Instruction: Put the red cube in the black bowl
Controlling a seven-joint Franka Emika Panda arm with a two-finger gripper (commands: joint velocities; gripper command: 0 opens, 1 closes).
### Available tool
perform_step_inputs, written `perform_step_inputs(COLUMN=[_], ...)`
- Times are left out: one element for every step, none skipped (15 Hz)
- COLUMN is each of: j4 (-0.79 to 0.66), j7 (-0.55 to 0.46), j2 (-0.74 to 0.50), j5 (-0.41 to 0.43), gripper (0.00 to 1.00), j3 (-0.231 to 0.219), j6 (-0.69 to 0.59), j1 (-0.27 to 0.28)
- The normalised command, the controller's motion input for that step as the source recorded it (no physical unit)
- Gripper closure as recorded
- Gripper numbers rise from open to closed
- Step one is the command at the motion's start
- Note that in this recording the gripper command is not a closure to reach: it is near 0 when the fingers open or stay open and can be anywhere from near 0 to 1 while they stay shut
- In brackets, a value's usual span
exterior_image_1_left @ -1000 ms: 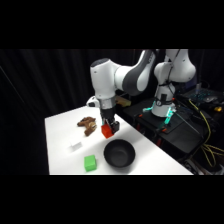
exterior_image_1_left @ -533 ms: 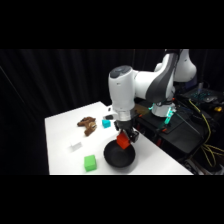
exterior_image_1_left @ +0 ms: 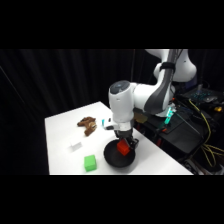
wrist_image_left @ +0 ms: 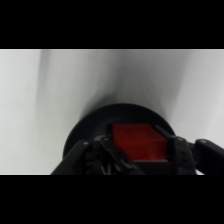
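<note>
The black bowl (exterior_image_1_left: 120, 156) looks matt and smooth. The red cube (wrist_image_left: 138, 141) has flat, even faces with a dull sheen. The desk (exterior_image_1_left: 62, 130) is a smooth, matt white surface. The arm's casing (exterior_image_1_left: 121, 106) looks like glossy white plastic. The green cube (exterior_image_1_left: 90, 163) looks smooth and matt.

Side view: distant, oblique. Wrist view: close, downward. Both share black bowl (exterior_image_1_left: 120, 156) (wrist_image_left: 90, 129).

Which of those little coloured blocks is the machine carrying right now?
The red cube. It sits between the end effector's fingers, right over the black bowl. The green cube lies alone on the white table, untouched.
</note>
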Motion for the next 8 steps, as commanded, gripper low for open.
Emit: perform_step_inputs(j4=[0.13,0.09,0.05,0.02,0.0,-0.03,-0.07,-0.08], j7=[-0.2,-0.19,-0.18,-0.16,-0.1,-0.06,0.02,0.1], j2=[0.14,0.08,0.02,-0.03,-0.1,-0.15,-0.25,-0.32], j5=[-0.032,-0.02,-0.004,-0.008,-0.003,-0.014,-0.038,-0.042], gripper=[0.0,0.0,0.0,0.0,0.0,0.0,0.0,0.0], j3=[-0.02,-0.013,-0.006,-0.005,-0.012,-0.018,-0.031,-0.039], j6=[0.15,0.15,0.15,0.14,0.08,0.04,-0.02,-0.09], j1=[-0.092,-0.092,-0.093,-0.08,-0.06,-0.034,0.005,0.037])
